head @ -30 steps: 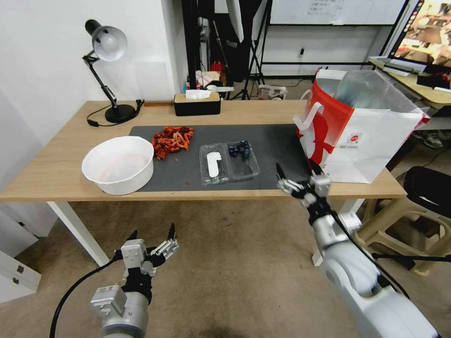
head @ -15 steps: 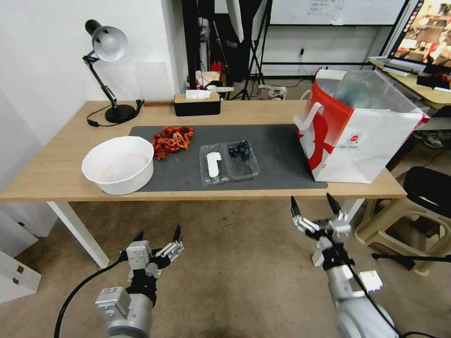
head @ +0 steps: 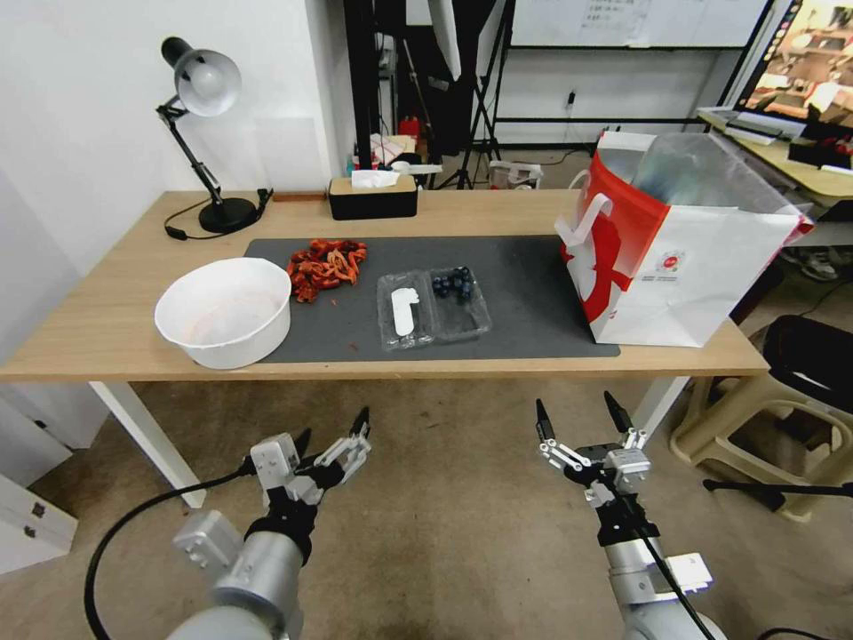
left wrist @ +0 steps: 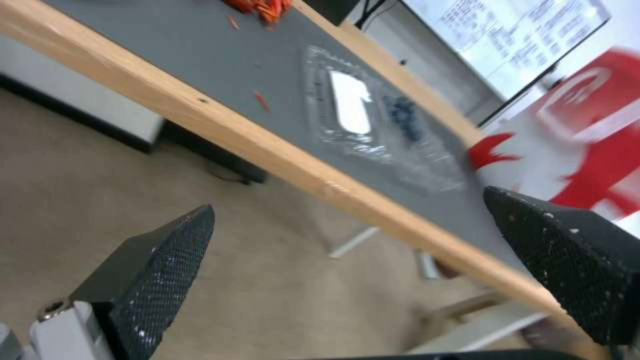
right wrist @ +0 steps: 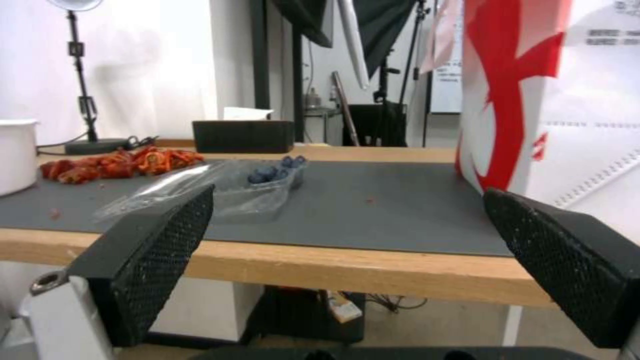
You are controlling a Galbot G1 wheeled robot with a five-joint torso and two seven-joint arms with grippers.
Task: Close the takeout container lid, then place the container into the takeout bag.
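Holding both sets of jaws spread wide and empty, I have the left gripper (head: 330, 434) and the right gripper (head: 578, 415) hanging just in front of the desk's front edge, over the floor. On the left wrist view the fingertips (left wrist: 170, 260) frame the desk's edge with nothing between them. On the desk (head: 115, 311), the takeout container (head: 433, 307) lies open and flat on the dark mat (head: 524, 293), near the mat's front edge and about midway along the desk. Its lid (head: 404, 311), with the white sticker, is the half toward the white bowl (head: 224, 311); the berry half is toward the takeout bag (head: 680, 244). That bag stands upright at the desk's front right corner, mouth open.
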